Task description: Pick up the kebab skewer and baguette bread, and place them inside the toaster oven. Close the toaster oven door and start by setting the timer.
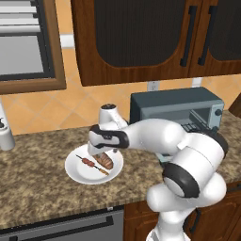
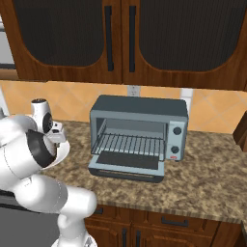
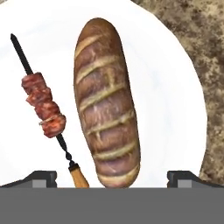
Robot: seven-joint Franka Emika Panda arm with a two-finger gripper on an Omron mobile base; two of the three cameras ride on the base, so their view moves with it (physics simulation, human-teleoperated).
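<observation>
Two shapes: scored stubby baguette bread (image 3: pixel 107 105), thin kebab skewer (image 3: pixel 43 105).

no readable text, oven knob marks perhaps blurred

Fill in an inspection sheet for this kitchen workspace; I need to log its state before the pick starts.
Surface: speckled stone counter.
Job's things: skewer and baguette lie side by side, apart, on a white plate. The oven stands on the counter with its door dropped open and the rack bare.
Clutter: a white cylinder at the counter's left end.
Gripper: the gripper is open, over the plate, with the baguette's near end between its fingertips and nothing held.
Cables: nothing seen; there is a wall outlet behind the oven.
Surroundings: dark wood cabinets above, tiled backsplash.
</observation>
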